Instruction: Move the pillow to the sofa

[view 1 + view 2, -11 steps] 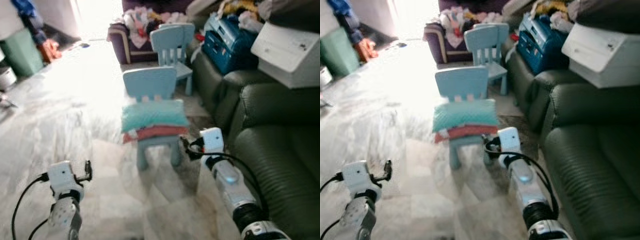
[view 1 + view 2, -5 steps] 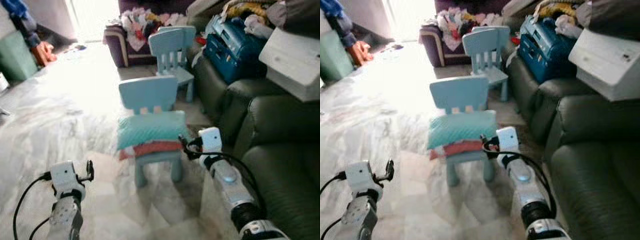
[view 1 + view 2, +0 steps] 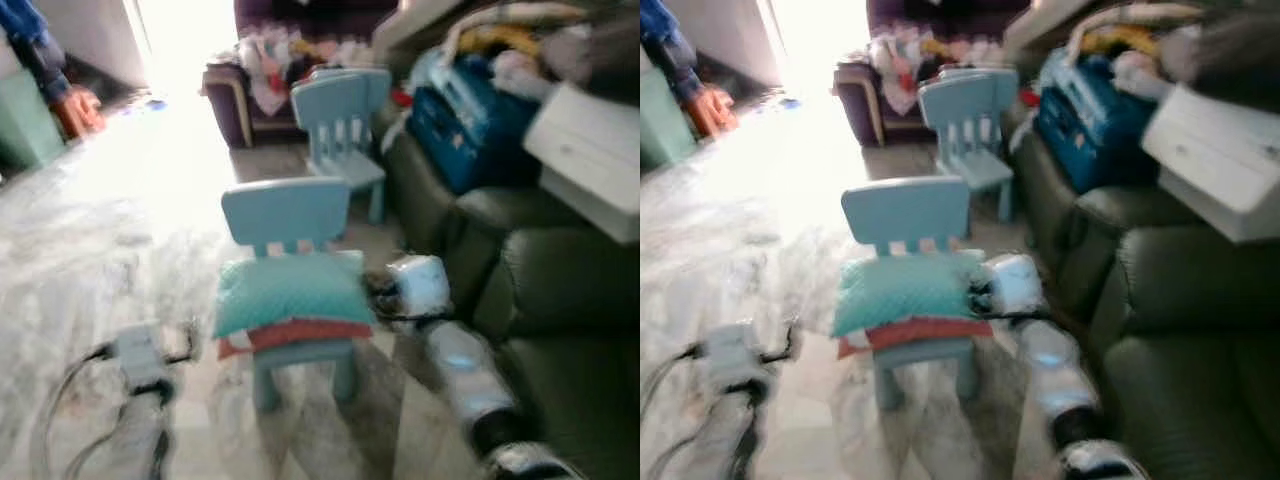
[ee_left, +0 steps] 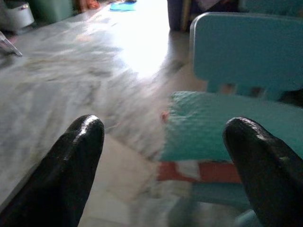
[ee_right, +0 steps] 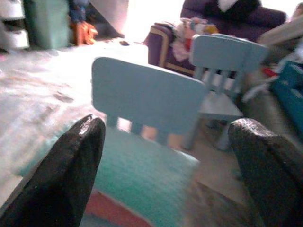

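Teal pillow on a small blue chair, head views blurred.

The pillow lies on the chair beside the dark sofa; left jaws and right jaws both spread, apart from it.

We find no readable text, label, brand, number or sign anywhere; head views blurred, wrist views carry no lettering.
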Robot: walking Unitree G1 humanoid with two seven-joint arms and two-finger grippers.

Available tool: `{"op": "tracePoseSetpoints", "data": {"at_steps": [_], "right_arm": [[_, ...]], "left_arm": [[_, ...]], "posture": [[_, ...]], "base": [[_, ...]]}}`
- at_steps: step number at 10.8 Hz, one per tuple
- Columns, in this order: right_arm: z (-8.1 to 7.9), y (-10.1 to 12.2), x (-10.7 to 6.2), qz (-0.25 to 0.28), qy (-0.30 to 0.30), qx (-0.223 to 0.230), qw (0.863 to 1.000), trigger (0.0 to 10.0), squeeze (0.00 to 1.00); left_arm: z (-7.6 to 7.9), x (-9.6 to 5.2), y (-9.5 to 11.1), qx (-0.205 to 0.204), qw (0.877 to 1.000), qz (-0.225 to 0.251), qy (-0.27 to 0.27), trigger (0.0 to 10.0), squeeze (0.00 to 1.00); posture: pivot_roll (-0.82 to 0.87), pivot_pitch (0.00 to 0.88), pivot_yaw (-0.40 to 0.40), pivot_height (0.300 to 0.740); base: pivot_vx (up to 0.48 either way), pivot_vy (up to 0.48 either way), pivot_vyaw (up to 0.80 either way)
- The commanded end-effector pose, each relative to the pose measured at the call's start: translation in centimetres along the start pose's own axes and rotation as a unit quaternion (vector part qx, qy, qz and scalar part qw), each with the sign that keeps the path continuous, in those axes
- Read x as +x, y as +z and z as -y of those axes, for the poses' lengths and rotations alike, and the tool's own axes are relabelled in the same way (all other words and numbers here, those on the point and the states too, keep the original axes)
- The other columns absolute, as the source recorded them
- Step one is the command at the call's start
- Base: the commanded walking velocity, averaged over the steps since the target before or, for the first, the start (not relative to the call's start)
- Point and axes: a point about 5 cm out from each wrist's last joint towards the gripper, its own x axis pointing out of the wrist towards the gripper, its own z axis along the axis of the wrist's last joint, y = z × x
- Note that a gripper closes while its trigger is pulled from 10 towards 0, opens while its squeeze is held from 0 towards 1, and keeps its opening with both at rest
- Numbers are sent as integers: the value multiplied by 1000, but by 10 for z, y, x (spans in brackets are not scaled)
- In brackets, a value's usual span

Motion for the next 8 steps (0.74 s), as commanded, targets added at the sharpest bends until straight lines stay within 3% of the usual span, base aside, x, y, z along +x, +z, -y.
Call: {"op": "tracePoseSetpoints", "data": {"at_steps": [1,5,8], "right_arm": [[13,-1,-4,-3,-15,-9,1000,10000,0],[15,-3,-5,-7,-18,-9,1000,10000,0],[14,-3,-3,-10,-13,-9,1000,10000,0]], "left_arm": [[8,1,4,1,1000,8,-10,10000,0],[6,0,1,1,1000,-1,-5,10000,0],[-12,-6,-7,-16,998,-24,60,10000,0]], "posture": [[-138,0,35,740],[-131,0,33,740],[-114,0,20,740]], "base": [[465,0,0],[436,0,0],[0,0,0]]}}
